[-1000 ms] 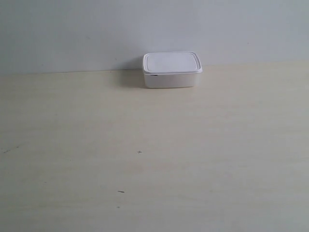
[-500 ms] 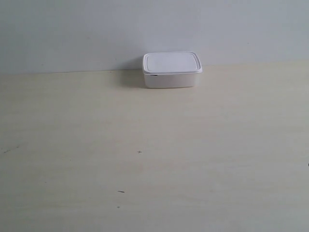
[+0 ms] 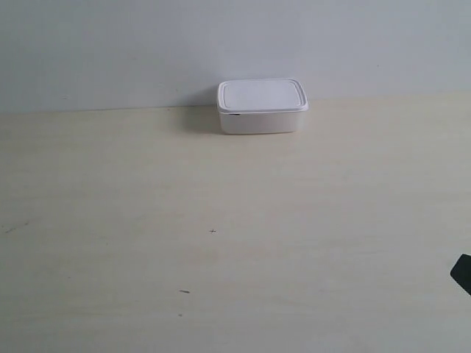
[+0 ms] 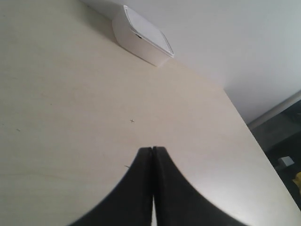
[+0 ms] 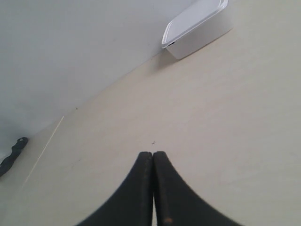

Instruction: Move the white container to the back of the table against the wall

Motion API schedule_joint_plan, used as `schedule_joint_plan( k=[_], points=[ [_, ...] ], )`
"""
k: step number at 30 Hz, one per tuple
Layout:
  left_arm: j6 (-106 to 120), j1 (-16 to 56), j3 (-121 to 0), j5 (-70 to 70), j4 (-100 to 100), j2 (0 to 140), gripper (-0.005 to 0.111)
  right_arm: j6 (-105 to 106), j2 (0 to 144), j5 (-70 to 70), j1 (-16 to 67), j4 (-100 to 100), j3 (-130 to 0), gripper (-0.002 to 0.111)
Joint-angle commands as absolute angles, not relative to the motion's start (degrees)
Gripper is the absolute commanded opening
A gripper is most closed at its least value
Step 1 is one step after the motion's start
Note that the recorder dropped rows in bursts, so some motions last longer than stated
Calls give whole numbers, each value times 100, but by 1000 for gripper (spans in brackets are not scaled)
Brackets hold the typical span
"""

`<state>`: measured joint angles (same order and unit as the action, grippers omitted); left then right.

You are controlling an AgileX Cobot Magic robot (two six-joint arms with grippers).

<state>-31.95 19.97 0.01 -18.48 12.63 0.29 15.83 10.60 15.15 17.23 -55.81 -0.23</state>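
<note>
The white container (image 3: 262, 107) stands lid-on at the back of the pale wood-grain table (image 3: 221, 220), touching or nearly touching the plain light wall (image 3: 147, 44). It also shows far off in the left wrist view as the white container (image 4: 141, 36) and in the right wrist view as the white container (image 5: 197, 28). My left gripper (image 4: 152, 149) is shut with nothing in it, over bare table well short of the box. My right gripper (image 5: 153, 153) is shut and empty too, equally far from the box. A dark bit of the arm at the exterior view's right (image 3: 463, 273) pokes in at the edge.
Tiny dark specks (image 3: 213, 232) mark the table's middle. The left wrist view shows the table's side edge (image 4: 249, 129) with floor and clutter beyond. A dark object (image 5: 11, 153) lies off the table's far corner in the right wrist view.
A dark part of the arm at the exterior view's right has come into sight at the lower right edge. The container has not moved.
</note>
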Motion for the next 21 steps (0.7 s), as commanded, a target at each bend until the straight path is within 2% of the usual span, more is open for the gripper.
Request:
schedule_joint_plan(
  k=[1, 14, 18, 21],
  points=[
    [-3171, 1983, 0, -1851, 1327, 0, 0, 1585, 1079, 1526, 1730, -5543, 0, 0],
    [-3171, 1952, 0, -1851, 1307, 0, 0, 1585, 1079, 1526, 1730, -5543, 0, 0],
    [-3171, 1615, 0, -1851, 1307, 0, 0, 1585, 948, 1526, 1718, -5543, 0, 0],
    [-3171, 1081, 0, -1851, 1297, 0, 0, 1585, 690, 1552, 1614, -5543, 0, 0]
  ],
)
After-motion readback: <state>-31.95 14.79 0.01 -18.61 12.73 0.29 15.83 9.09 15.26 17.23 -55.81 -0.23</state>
